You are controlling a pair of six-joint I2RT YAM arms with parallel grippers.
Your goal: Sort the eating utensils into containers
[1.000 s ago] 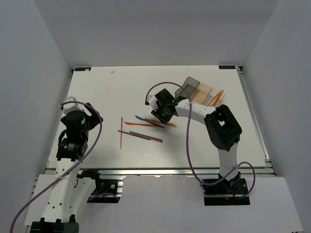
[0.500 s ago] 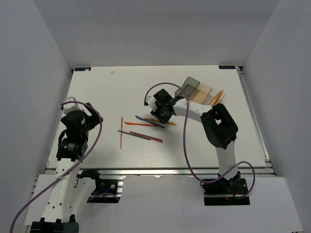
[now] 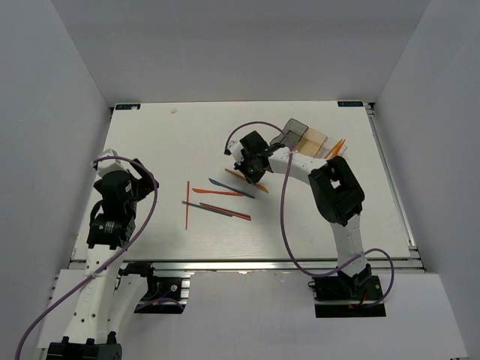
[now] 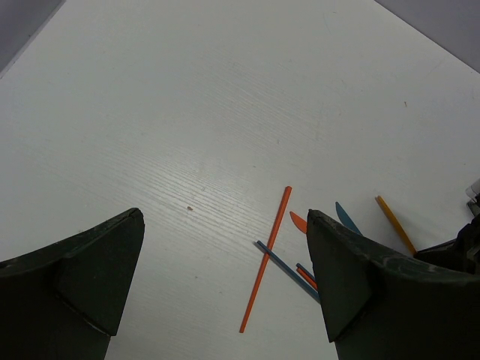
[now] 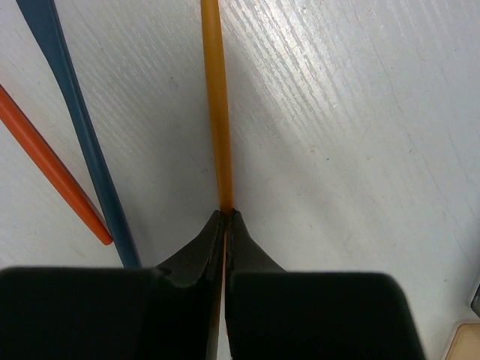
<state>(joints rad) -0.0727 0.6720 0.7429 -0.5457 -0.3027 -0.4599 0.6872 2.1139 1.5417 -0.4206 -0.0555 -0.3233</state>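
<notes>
Starting at the near edge of the surface (image 3: 150, 135), the left gripper (image 4: 225, 217) hangs over the near-left part with its jaws spread wide and nothing between them. Toward the middle lie the loose eating utensils: a red-orange stick (image 3: 187, 204) pointing from near to far, then a dark blue-grey and red pair (image 3: 221, 211) lying close together, and just beyond them another orange piece (image 3: 216, 192).

Farther on, past the middle, the right gripper (image 5: 225, 217) is clenched on a slender amber utensil (image 5: 217, 112), pinching it with only the very tips of its fingers. A dark blue utensil (image 5: 75, 127) lies just beside that grip, with a red-orange one (image 5: 45, 157) next to it. The containers (image 3: 304, 137) stand near the far-right corner, and a few orange pieces (image 3: 335, 148) show at the right end of the row; whether they lie inside the clear bin cannot be told.

The hold looks slight. A thin, smooth handle caught only by the tips may swivel or slide out once lifted, and most of its length reaches out ahead of the jaws, so a tilt could make it catch a bin wall. The blue neighbour is close enough to be dragged along.
</notes>
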